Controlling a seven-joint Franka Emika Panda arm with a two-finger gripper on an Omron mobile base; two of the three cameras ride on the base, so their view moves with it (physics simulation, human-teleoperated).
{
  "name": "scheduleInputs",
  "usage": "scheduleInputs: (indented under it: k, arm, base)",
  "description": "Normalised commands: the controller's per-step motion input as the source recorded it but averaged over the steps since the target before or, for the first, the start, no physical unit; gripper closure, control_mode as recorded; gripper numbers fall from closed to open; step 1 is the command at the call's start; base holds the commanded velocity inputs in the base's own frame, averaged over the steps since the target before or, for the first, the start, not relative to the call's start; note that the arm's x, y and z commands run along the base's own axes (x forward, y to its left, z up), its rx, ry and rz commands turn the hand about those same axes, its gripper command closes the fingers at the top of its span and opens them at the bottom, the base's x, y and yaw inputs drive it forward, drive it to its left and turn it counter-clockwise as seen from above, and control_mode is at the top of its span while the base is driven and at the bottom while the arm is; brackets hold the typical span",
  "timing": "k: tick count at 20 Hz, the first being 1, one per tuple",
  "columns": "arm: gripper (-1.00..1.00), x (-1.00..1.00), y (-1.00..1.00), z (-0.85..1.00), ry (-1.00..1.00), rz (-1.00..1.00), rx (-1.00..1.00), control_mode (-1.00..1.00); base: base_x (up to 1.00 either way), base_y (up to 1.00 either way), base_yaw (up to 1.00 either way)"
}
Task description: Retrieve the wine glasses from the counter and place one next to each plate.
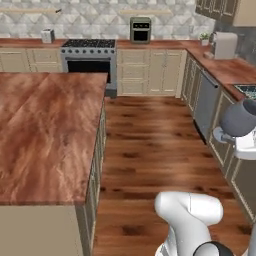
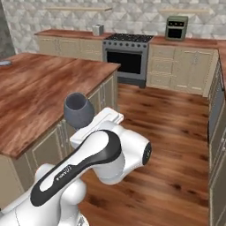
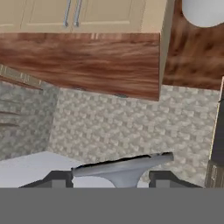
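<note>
One grey-blue wine glass point(image 2: 78, 110) is held in the air beside the island point(image 2: 39, 92), bowl up, with my gripper point(image 3: 110, 179) shut on its stem just above the flat foot point(image 3: 124, 165). From the left base view the same wine glass point(image 1: 239, 118) hangs at the right, over the edge of the right-hand counter point(image 1: 227, 67). A sliver of a grey-blue plate point(image 2: 3, 63) shows at the island's far left edge. The hand view looks at the island's wood top point(image 3: 87, 61) and the tiled wall beyond.
The island point(image 1: 45, 130) takes up the left. A stove point(image 1: 89, 60) and a toaster oven point(image 1: 140, 30) stand along the back counter, and a white appliance point(image 1: 223, 45) sits on the right counter. Wood floor point(image 1: 150, 145) runs between island and cabinets.
</note>
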Motion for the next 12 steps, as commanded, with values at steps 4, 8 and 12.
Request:
scheduleInputs:
  k: [4,8,12]
  arm:
    - [1.00,0.00,0.00,0.00,0.00,0.00,0.00,1.00]
    - [1.00,0.00,0.00,0.00,0.00,0.00,0.00,1.00]
    - [1.00,0.00,0.00,0.00,0.00,0.00,0.00,1.00]
  base:
    - [-0.14,-0.56,0.64]
    - [-0.39,0.05,0.73]
    - [0.00,0.72,0.75]
